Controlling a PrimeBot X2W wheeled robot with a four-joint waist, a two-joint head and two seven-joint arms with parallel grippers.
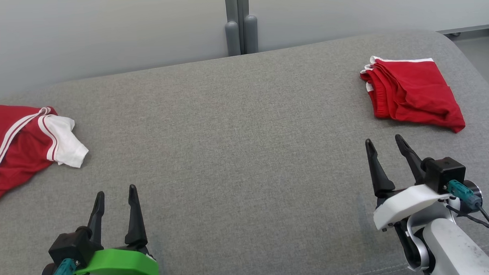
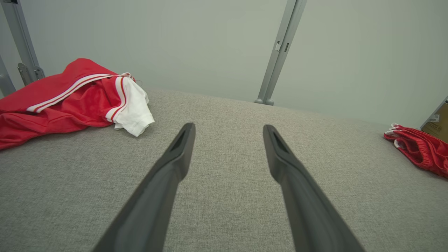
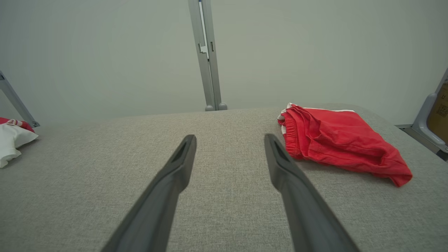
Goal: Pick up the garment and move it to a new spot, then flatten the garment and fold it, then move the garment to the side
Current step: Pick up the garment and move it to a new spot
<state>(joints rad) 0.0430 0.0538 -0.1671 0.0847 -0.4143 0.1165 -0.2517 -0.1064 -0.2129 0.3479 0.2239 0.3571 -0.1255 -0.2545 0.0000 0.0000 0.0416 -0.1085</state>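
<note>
A crumpled red garment [image 1: 17,149] with white stripes and a white sleeve lies at the left edge of the grey fabric table [image 1: 236,125]; it also appears in the left wrist view [image 2: 70,98] and, partly, in the right wrist view [image 3: 10,138]. A folded red garment with white trim [image 1: 413,91] rests at the far right, seen too from both wrists [image 3: 336,140] [image 2: 420,150]. My left gripper [image 1: 116,190] [image 2: 228,125] is open near the front left, empty. My right gripper [image 1: 383,139] [image 3: 229,135] is open, empty, just in front of the folded garment.
A grey metal post [image 1: 240,23] stands behind the table against a pale wall. The table's right corner is rounded [image 1: 448,41]. A cardboard box [image 2: 437,120] sits beyond the right side. Bare grey cloth stretches between the two garments.
</note>
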